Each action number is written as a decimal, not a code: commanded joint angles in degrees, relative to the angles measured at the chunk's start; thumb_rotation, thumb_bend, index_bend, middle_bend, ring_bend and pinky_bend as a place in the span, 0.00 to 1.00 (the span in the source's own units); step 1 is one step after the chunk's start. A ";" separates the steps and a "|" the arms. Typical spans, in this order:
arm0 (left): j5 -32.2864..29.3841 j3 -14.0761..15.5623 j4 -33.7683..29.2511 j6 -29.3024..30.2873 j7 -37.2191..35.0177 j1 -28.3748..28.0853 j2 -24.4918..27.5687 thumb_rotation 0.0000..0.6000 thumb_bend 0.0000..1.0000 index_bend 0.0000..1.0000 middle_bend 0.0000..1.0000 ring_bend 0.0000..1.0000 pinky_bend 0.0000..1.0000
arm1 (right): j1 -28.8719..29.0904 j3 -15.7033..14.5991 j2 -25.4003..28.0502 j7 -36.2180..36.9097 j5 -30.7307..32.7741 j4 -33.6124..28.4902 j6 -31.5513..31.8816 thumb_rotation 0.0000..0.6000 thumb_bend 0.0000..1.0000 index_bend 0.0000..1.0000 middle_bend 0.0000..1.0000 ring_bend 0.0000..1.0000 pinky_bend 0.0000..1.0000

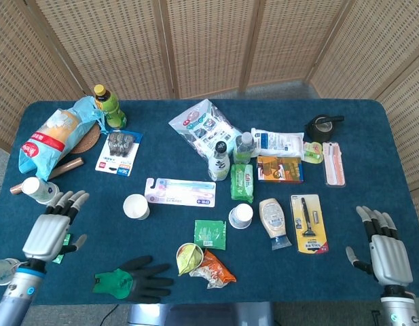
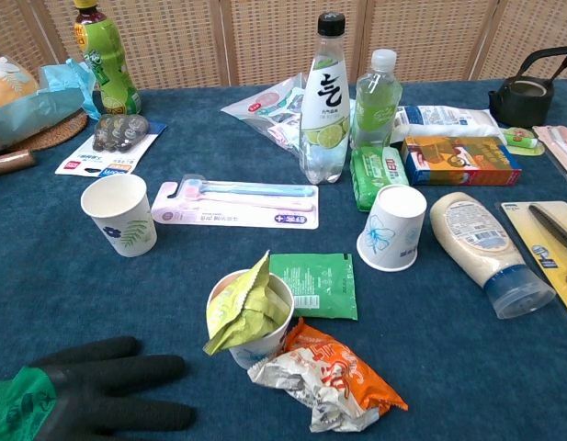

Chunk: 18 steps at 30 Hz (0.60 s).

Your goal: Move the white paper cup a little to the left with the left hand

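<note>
A white paper cup with a green leaf print (image 1: 136, 206) (image 2: 120, 213) stands upright, left of the table's middle, beside a toothbrush pack (image 1: 180, 191). A second white cup with a blue flower print (image 1: 241, 216) (image 2: 393, 228) stands nearer the centre. A third small cup (image 1: 34, 189) lies at the left edge. My left hand (image 1: 51, 227) hovers at the front left with fingers spread, holding nothing, well to the left of the leaf-print cup. At the front right corner my right hand (image 1: 384, 248) is also spread and holds nothing. Neither hand shows in the chest view.
A black and green glove (image 1: 131, 278) lies in front of the leaf-print cup. A cup stuffed with wrappers (image 2: 249, 317) and an orange packet (image 2: 334, 372) sit front centre. Bottles (image 2: 324, 101), a mayonnaise bottle (image 1: 274, 222) and a razor pack (image 1: 308, 222) lie to the right. A green sachet (image 1: 62, 244) lies under my left hand.
</note>
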 commanded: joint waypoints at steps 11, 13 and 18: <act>-10.03 -4.59 3.69 -9.60 4.19 -9.67 -7.17 1.00 0.35 0.03 0.12 0.04 0.08 | 0.46 0.66 0.15 1.50 1.46 1.16 -0.84 1.00 0.38 0.00 0.03 0.00 0.00; -10.75 -4.67 4.61 -10.92 4.17 -10.95 -8.26 1.00 0.35 0.03 0.12 0.05 0.08 | 0.33 0.63 0.32 1.76 1.37 1.10 -0.62 1.00 0.38 0.00 0.03 0.00 0.00; -12.15 -4.52 6.64 -12.73 3.81 -12.98 -10.32 1.00 0.35 0.04 0.13 0.06 0.09 | -0.19 0.49 0.66 2.13 1.43 1.08 0.04 1.00 0.38 0.00 0.03 0.00 0.00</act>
